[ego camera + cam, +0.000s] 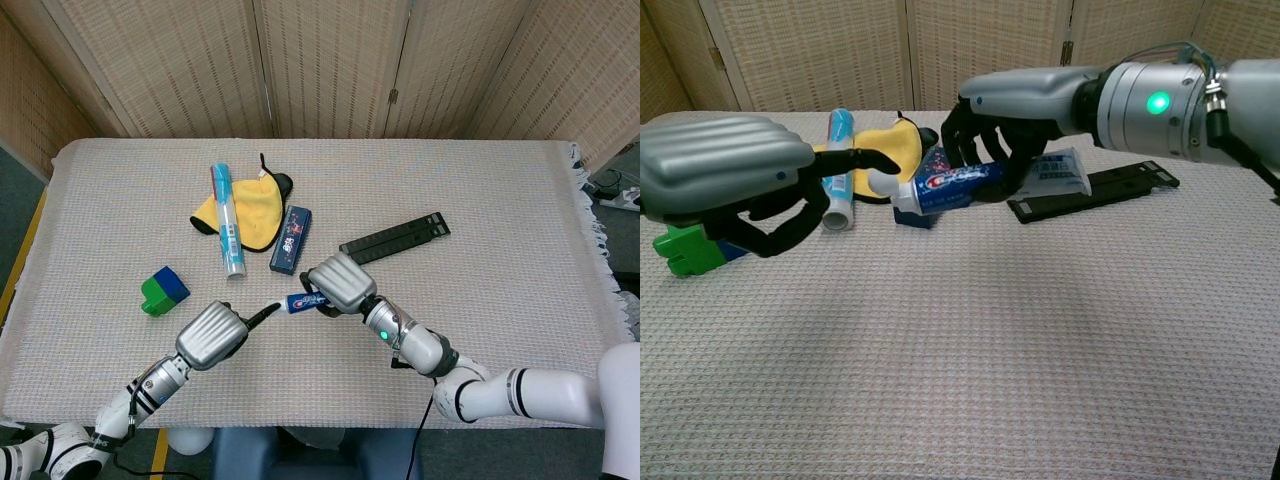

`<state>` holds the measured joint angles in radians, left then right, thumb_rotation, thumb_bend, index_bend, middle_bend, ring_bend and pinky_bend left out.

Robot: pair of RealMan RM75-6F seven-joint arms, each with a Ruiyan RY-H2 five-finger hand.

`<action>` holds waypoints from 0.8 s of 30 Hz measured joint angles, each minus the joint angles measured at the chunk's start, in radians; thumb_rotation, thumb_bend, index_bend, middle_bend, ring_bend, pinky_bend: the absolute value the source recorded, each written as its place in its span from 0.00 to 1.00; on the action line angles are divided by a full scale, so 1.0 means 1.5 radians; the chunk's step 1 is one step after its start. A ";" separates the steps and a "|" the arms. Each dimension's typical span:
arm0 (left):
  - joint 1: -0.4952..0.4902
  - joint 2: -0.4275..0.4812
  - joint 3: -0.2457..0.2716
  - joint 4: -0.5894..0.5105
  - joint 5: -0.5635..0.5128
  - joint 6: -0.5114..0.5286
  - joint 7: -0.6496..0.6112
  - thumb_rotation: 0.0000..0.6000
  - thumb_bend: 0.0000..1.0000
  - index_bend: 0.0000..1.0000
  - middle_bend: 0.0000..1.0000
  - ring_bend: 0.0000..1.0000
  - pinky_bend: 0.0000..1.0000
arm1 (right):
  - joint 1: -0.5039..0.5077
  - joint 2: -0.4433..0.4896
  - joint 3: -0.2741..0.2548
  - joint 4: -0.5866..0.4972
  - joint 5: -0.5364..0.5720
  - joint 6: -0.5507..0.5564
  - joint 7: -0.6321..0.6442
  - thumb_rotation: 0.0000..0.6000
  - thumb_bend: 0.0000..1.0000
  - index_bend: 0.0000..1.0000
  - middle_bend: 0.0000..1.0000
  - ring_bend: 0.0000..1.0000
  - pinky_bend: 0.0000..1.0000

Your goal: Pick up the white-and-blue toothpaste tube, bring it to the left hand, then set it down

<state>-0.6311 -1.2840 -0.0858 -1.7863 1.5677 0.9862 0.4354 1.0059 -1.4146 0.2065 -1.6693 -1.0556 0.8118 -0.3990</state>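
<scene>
The white-and-blue toothpaste tube [304, 300] hangs well above the table, cap end pointing left, gripped around its body by my right hand [338, 282]. In the chest view the tube [953, 186] sticks out leftward from under the right hand [1005, 115], and its flat tail shows behind the fingers. My left hand [212, 335] is close on the left, holding nothing, with one finger stretched out toward the cap and the others curled under. In the chest view the left hand [730, 185] has that fingertip right by the cap; I cannot tell whether they touch.
A green-and-blue block [163, 290] lies to the left of my left hand. Behind the hands are a yellow cloth [255, 215], a white-and-blue cylinder [227, 235], a dark blue box [292, 240] and a long black strip [395, 237]. The table's front edge [300, 425] is near.
</scene>
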 measured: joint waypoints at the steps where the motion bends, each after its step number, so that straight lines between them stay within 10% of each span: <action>1: 0.001 0.000 0.001 0.002 -0.001 0.004 -0.001 1.00 0.74 0.12 0.77 0.79 0.72 | -0.002 0.000 0.001 0.000 -0.005 0.002 0.010 1.00 0.60 0.78 0.64 0.66 0.63; 18: 0.023 0.004 0.018 0.014 -0.009 0.050 -0.053 1.00 0.74 0.09 0.75 0.74 0.72 | -0.028 0.003 0.008 0.012 -0.090 0.022 0.137 1.00 0.60 0.78 0.64 0.66 0.64; 24: 0.035 0.015 0.008 0.009 -0.020 0.078 -0.139 1.00 0.42 0.08 0.46 0.46 0.55 | -0.047 -0.006 0.005 0.021 -0.099 0.040 0.181 1.00 0.60 0.78 0.64 0.66 0.64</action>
<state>-0.5785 -1.2617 -0.0735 -1.7731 1.5371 1.1025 0.2265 0.9358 -1.4242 0.2139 -1.6385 -1.2044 0.8716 -0.1272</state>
